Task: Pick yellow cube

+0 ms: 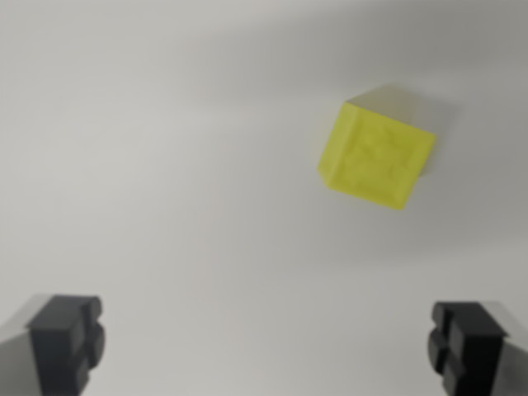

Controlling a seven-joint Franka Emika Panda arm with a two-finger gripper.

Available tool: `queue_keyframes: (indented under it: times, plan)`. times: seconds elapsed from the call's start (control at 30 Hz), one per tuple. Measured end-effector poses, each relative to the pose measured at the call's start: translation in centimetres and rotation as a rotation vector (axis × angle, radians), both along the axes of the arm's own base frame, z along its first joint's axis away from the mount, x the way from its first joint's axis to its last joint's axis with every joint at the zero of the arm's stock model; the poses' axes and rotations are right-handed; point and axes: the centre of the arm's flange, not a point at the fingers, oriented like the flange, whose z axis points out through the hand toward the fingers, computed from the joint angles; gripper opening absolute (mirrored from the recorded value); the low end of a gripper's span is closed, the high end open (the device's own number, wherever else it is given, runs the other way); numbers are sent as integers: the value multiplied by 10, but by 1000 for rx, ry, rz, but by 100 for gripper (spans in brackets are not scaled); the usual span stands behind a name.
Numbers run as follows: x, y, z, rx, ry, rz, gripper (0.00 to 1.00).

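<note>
Plain white tabletop [165, 181] fills the whole wrist view, matte and evenly lit, with soft grey shading toward the upper edge. Nearest the camera, at the bottom corners, stand the two dark fingertips [66, 340] of the gripper [266, 345], one at the wrist view's left and one at the wrist view's right. They are spread wide apart, with bare surface between them and nothing held; the pincer is released. Each tip shows a blocky black pad backed by a lighter grey body. Farther off, in the upper part of the wrist view's right half, lies the yellow cube [375, 157], resting on the tabletop and turned so that one corner points downward in the picture. Its facing side bears a faint embossed pattern, too blurred to read. A dim shadow falls behind and above it. Cube and fingertips are well apart.
</note>
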Motion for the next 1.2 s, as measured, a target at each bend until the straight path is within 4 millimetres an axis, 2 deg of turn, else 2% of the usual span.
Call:
queue_keyframes:
  times: [1.2]
  plan:
    - [-9,-38,-90,4,-10,-167,100]
